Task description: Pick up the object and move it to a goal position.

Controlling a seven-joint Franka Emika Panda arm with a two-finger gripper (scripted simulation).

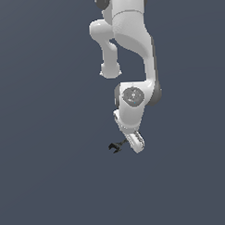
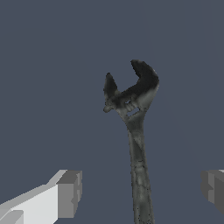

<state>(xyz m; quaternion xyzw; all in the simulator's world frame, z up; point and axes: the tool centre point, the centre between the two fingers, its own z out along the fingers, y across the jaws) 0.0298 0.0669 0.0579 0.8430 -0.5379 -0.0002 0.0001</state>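
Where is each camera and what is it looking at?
Exterior view: sits off the arm, looking at the flat grey floor; it shows the white arm reaching to the tiny wrench.
Wrist view: rides on the wrist, looking past the end effector at the wrench; two grey fingertips show, spread apart on either side of the handle.
Shared: both show the wrench and the grey floor.

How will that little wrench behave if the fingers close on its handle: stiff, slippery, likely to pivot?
The wrench looks like one thin solid piece, so probably stiff. Its handle is narrow between the two widely spread fingers, so the grip area is likely small and it may twist. The forked head sits well beyond the gripper, so it could tip head-down if held loosely.
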